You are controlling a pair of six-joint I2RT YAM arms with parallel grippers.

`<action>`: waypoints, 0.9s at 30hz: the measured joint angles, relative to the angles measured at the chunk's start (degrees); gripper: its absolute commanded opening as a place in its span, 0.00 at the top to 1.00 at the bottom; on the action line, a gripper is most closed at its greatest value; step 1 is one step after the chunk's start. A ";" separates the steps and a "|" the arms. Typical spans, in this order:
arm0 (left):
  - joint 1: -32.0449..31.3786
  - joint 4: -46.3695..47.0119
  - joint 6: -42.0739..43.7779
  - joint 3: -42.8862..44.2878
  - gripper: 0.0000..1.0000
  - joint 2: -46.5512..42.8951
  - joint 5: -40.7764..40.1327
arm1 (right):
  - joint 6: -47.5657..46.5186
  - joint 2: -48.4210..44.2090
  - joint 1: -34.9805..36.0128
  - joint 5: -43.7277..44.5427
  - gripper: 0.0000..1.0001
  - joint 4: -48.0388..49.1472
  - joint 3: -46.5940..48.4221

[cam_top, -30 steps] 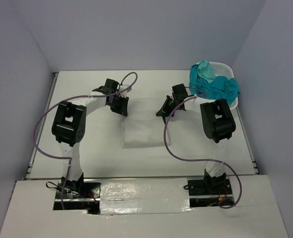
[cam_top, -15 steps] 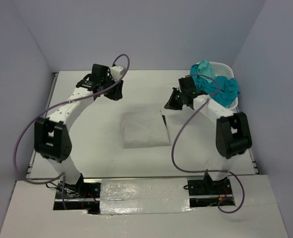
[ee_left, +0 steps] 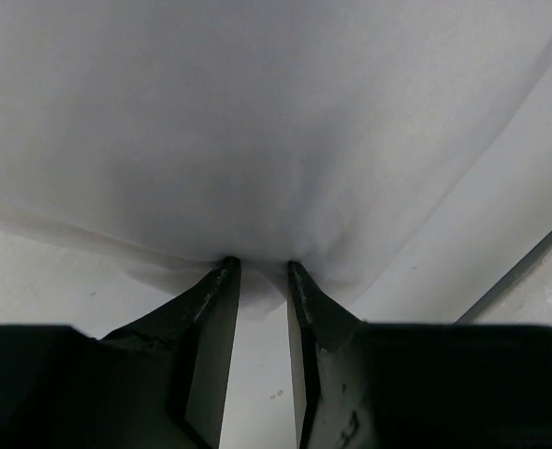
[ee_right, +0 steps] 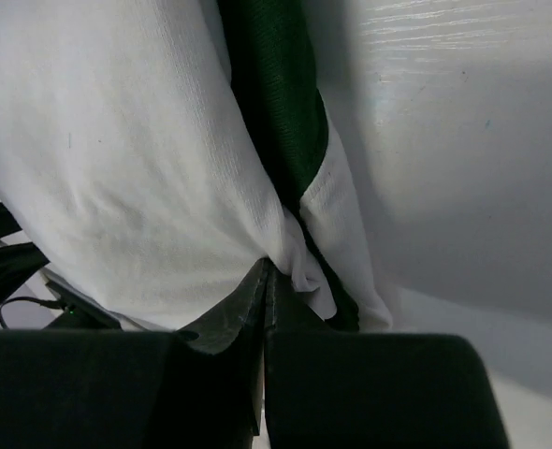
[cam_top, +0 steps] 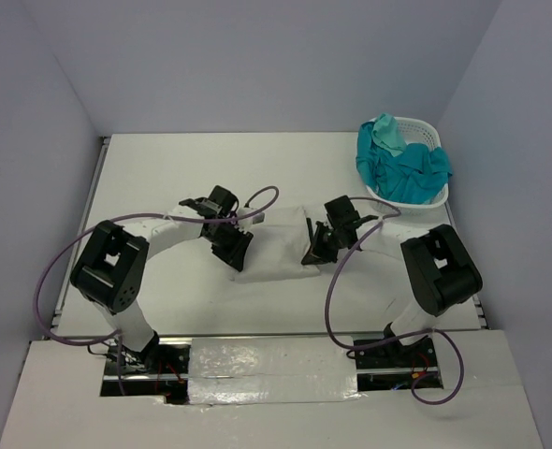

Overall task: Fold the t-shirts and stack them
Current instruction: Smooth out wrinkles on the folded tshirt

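Top view, bench (cam_top: 164, 168): white, both arms reach inward over its middle.
Top view, white t-shirt (cam_top: 274, 251): mid-bench, stretched between the two end effectors.
Top view, left end effector (cam_top: 236, 249): at the shirt's left edge, touching the cloth.
Top view, right end effector (cam_top: 313, 246): at the shirt's right edge, touching the cloth.
Top view, teal t-shirts (cam_top: 402, 166): heaped in the laundry basket (cam_top: 424, 124) at the far right corner, draped over its rim, well apart from the white shirt.
Left wrist view, cloth: the white t-shirt fills the upper frame, with bare bench to the right and below.
Left wrist view, fingers (ee_left: 210, 309): a narrow gap apart, tips at the shirt's near edge, bare bench showing between them; not grasping the white t-shirt.
Right wrist view, fingers (ee_right: 243, 309): clenched tight together, pinching a small lobe of the white shirt's edge.
Right wrist view, dark green cloth (ee_right: 278, 112): a strip between two white layers, running down to the pinch; whether it is caught too I cannot tell.
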 measured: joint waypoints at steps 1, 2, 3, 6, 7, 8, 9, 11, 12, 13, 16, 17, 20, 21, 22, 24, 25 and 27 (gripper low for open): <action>0.04 0.02 0.15 -0.28 0.61 -0.07 -0.09 | 0.66 -0.26 -0.22 -0.50 1.00 1.11 -0.81; 0.04 0.74 0.55 -0.92 0.61 -0.15 -0.20 | 0.87 -0.35 -0.50 -0.85 1.00 1.92 -1.33; 0.04 1.16 0.90 -1.66 0.61 -0.15 -0.44 | 1.18 -0.39 -0.85 -1.38 1.00 2.62 -1.81; 0.04 0.70 1.29 -2.75 0.61 -0.15 -1.11 | 1.73 -0.42 -1.90 -2.86 1.00 3.76 -2.58; 0.04 0.68 1.33 -2.73 0.61 -0.15 -1.20 | 1.75 -0.42 -2.10 -2.99 1.00 3.76 -2.60; 0.07 0.66 1.46 -2.71 0.62 -0.15 -1.40 | 1.66 -0.42 -2.25 -3.02 1.00 3.65 -2.58; 0.17 0.57 1.62 -2.69 0.62 -0.15 -1.62 | 1.51 -0.48 -2.34 -2.99 1.00 3.43 -2.51; 0.83 0.20 2.47 -2.56 0.61 -0.35 -1.77 | 0.61 -1.16 -2.38 -2.56 0.99 2.47 -2.40; 1.60 -0.15 2.67 -2.54 0.60 -1.03 -1.77 | 0.00 -1.77 -2.38 -1.84 0.91 1.38 -2.19; 2.64 -0.57 2.78 -2.51 0.58 -2.05 -1.81 | -0.68 -2.62 -2.38 -0.74 0.87 -0.20 -1.84; 6.73 -2.01 2.32 -0.59 0.47 -7.54 -2.03 | -2.99 -5.09 -2.36 3.04 0.70 -6.60 1.33; 8.09 -2.14 1.09 1.11 0.43 -9.22 -2.03 | -3.67 -5.99 -2.36 4.09 0.63 -8.26 2.62; 10.21 -0.04 -3.65 5.99 0.26 -11.06 -1.95 | -5.31 -7.69 -2.36 6.27 0.57 -11.17 5.99; 10.32 1.66 -5.57 6.25 0.11 -11.15 -1.60 | -5.68 -7.80 -2.36 7.02 0.56 -11.72 7.06; 10.32 2.80 -7.10 5.88 0.08 -11.06 -1.29 | -5.90 -7.76 -2.36 7.32 0.55 -11.82 7.61; 10.25 3.69 -11.37 4.22 0.01 -9.57 -0.15 | -6.29 -7.10 -2.36 7.67 0.55 -11.98 8.02; 10.25 3.76 -13.00 3.52 0.01 -8.24 0.44 | -6.40 -6.43 -2.36 7.69 0.55 -12.15 8.02; 10.21 3.85 -15.69 2.12 0.01 -4.98 0.81 | -6.43 -4.61 -2.36 7.72 0.54 -12.28 8.02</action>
